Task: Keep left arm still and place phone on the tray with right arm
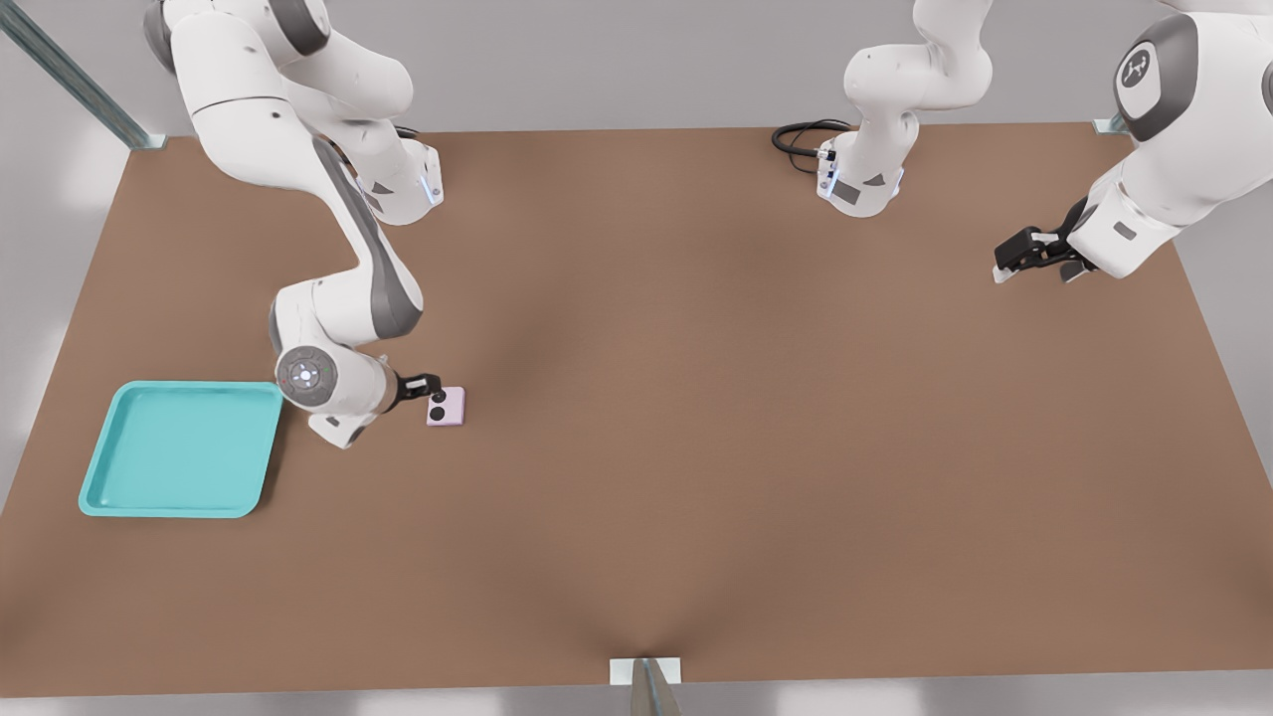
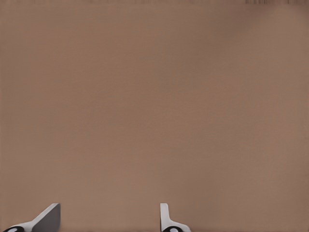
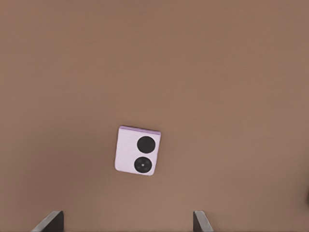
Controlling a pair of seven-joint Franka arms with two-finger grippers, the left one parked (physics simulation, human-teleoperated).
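1. Front view: the phone (image 1: pixel 447 407) is seen lying flat on the brown table (image 1: pixel 696 398), its two black lenses facing up, to the front view's right of the tray (image 1: pixel 99 477) and apart from it.
2. The tray is set flat on the table near the front view's left edge, and nothing is seen inside it.
3. The right arm (image 1: pixel 348 298) is bent down between the tray and the phone, its round wrist cap beside the tray's far right corner.
4. The gripper (image 1: pixel 430 386) is held over the phone's lens end; whether it touches the phone cannot be told from this view.
5. In the right wrist view the phone (image 3: pixel 137 150) is seen whole on the bare table, slightly turned, with the two fingertips (image 3: pixel 49 221) spread wide at the picture's edge, short of the phone and apart from it.
6. The jaws are spread and nothing is held between them.
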